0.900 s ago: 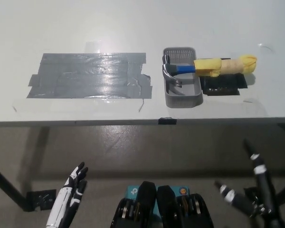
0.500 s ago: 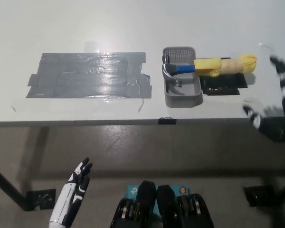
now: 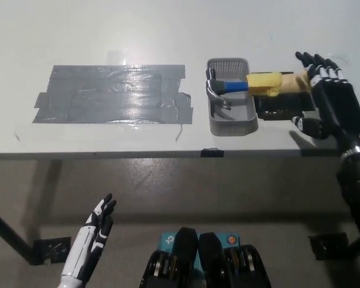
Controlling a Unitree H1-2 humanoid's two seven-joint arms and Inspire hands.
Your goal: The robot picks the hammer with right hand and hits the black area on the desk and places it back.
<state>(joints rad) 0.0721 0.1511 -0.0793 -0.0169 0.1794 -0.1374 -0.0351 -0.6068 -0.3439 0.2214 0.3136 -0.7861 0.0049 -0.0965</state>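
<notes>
The hammer (image 3: pixel 252 84) is seen at upper right of the frame, head in the grey basket (image 3: pixel 230 120), yellow handle sticking out rightward. The right hand (image 3: pixel 330 102) is held released, fingers spread, over the handle's end. The left hand (image 3: pixel 96 225) is kept released at lower left. The black area (image 3: pixel 111 94) lies at upper right.

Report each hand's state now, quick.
Left hand: open, holding nothing, low below the desk edge.
Right hand: open, fingers spread over the hammer's yellow handle, not gripping it yet.
</notes>
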